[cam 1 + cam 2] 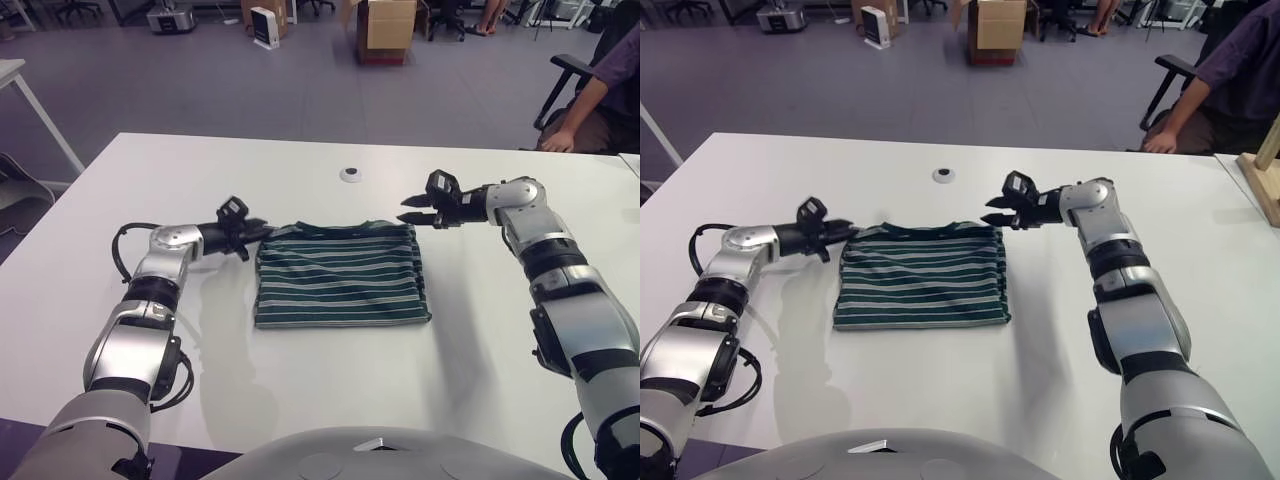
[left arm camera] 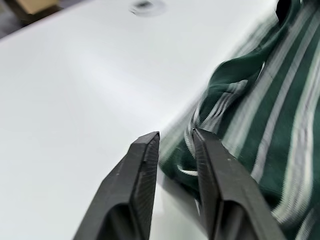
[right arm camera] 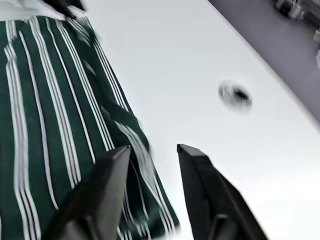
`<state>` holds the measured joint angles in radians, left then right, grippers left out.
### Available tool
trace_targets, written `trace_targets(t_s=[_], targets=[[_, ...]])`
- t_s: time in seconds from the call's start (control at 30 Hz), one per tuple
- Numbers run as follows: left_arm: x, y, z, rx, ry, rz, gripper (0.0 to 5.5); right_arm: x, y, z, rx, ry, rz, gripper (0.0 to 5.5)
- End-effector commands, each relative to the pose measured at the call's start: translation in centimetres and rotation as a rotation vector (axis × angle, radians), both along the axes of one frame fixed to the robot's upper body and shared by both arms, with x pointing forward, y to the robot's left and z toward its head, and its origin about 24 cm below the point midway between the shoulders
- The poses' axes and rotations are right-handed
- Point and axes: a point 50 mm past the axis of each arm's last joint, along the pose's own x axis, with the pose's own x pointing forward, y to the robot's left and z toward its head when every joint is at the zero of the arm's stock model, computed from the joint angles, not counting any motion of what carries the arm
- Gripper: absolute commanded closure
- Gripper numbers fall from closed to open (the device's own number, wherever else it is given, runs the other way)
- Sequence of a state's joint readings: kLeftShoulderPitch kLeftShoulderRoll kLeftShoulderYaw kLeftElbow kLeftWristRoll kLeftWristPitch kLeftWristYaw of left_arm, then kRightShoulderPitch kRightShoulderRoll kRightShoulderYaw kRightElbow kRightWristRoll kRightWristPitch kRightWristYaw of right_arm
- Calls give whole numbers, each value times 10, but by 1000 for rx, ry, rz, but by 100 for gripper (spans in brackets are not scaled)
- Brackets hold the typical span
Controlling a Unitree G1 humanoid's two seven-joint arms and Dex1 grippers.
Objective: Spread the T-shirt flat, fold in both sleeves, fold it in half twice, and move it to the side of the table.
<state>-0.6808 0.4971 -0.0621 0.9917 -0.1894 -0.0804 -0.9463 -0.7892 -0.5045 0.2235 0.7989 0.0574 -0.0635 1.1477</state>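
T-shirt (image 1: 340, 278) folded on table (image 1: 200, 170), left end effector (image 1: 265, 231) narrowly parted at corner, right end effector (image 1: 404, 210) spread

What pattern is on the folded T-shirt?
The folded T-shirt is dark green with white stripes; best in left eye view.

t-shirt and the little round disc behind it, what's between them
Only bare white table lies between the T-shirt and the round disc, seen in the left eye view.
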Motion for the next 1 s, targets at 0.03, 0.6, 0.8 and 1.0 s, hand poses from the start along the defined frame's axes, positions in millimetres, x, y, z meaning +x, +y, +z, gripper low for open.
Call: trace_targets(t_s=[0.03,0.6,0.8,1.0], targets=[[10,22,17,-201,-59,253,369,-51,71,-13,89,-37,227,351],[-42,-48,42,131,-411,146,284,-22,-46,-8,-498,-202,-45,351],[-55,-47,39,161,-391,95,284,-29,-34,-38,-380,8,-57,351],[-64,-49,44,210,-405,24,284,-57,54,-66,-307,61,259,351]])
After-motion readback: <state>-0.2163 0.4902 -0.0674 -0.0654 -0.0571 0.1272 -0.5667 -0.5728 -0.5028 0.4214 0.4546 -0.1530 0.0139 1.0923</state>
